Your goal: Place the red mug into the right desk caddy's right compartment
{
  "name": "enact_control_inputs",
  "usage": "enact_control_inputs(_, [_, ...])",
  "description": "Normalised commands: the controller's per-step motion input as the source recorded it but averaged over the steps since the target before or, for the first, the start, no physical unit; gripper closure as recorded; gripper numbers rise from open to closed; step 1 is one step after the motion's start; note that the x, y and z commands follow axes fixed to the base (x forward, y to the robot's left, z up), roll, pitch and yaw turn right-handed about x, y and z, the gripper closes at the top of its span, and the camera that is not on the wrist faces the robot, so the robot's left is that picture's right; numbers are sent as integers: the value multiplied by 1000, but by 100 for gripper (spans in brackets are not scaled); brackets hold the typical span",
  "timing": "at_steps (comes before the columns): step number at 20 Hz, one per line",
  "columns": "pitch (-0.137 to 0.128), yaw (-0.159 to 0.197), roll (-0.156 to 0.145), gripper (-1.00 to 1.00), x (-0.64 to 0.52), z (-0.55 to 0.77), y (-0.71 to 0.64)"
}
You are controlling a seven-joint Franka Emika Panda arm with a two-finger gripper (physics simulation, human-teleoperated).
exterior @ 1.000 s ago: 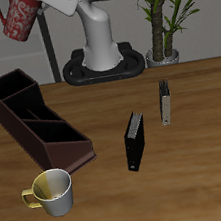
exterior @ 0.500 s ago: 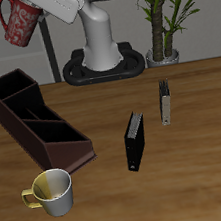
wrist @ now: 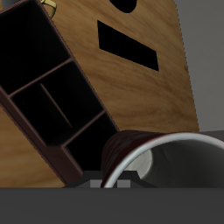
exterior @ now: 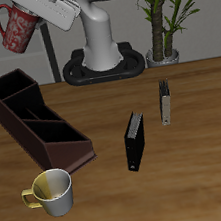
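Note:
The red mug (exterior: pixel 17 28), speckled white, hangs tilted high in the air above the back end of the right desk caddy (exterior: pixel 38 122). My gripper (exterior: pixel 28 8) is shut on the mug's rim. The caddy is a long maroon-brown box on the table. Its tall-walled right compartment (exterior: pixel 6 91) is the end farthest back, and its sloped low end points toward the table's front. In the wrist view the mug's rim and grey inside (wrist: pixel 171 157) fill the foreground, with the caddy's divided sections (wrist: pixel 52 92) far below.
A cream-yellow mug (exterior: pixel 52 191) stands near the front edge, by the caddy's low end. A black book (exterior: pixel 135 141) stands mid-table and a grey book (exterior: pixel 165 102) stands farther back. The robot base (exterior: pixel 105 61) and a potted plant (exterior: pixel 164 18) are at the back.
The gripper has carried the red mug a little lower and outward, toward the spot above the caddy's back end. Nothing on the table has moved.

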Motion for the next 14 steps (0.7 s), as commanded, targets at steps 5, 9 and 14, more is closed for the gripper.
enact_control_inputs(5, [27,-20,-20,100,59,-264,-93])
enact_control_inputs(9, [23,-11,1,100,58,-242,-26])
enact_control_inputs(14, [12,-21,-8,100,26,-194,-33])
